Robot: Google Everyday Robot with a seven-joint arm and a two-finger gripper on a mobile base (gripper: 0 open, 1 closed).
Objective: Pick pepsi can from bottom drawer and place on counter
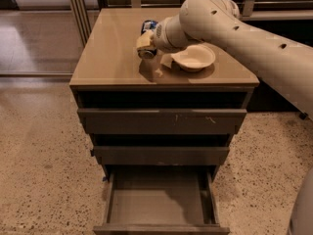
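My gripper (145, 42) is above the middle of the counter (110, 53), the tan top of the drawer cabinet. It is opening around the pepsi can (149, 25), a blue can with a silver end, just over the counter surface. The cream fingers (143, 40) cover the can's middle. Whether the can touches the counter is hidden. The bottom drawer (159, 202) is pulled out below, and its floor is bare.
A cream paper bowl (193, 58) sits on the counter just right of the gripper. My arm (244, 33) reaches in from the right over the counter's back right corner. The two upper drawers (161, 120) are partly open. Speckled floor surrounds the cabinet.
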